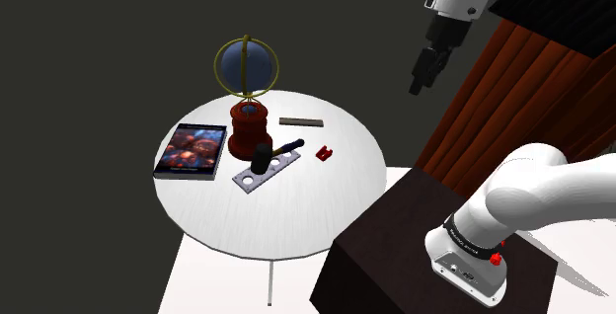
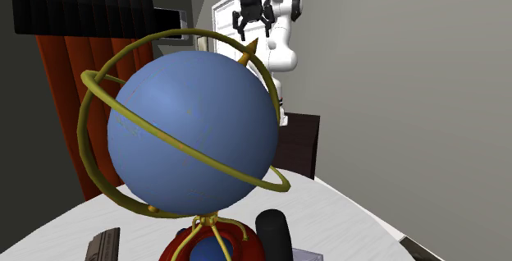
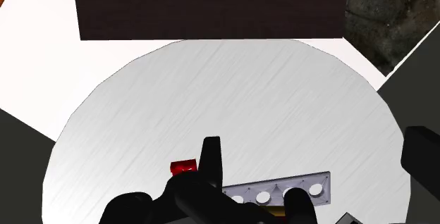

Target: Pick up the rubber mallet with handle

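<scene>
In the shoulder view a round white table point(image 1: 296, 228) carries a blue globe point(image 1: 245, 65) in yellow rings on a red base at 12 o'clock from its middle. A picture-covered book point(image 1: 191, 150) lies at 9, a dark bar point(image 1: 301, 121) at 1, a small red block point(image 1: 324, 152) at 3, and a grey holed plate point(image 1: 247, 179) near centre. A rust-red curtain point(image 1: 494, 95) hangs beyond at 2.

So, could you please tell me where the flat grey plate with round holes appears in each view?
Shoulder view: the flat grey plate with round holes lies mid-table, under the black mallet head.
Second exterior view: the plate's corner at the bottom edge, right of the mallet head.
Wrist view: the plate beside the small red block.
Shared landmark: the round white table.
</scene>
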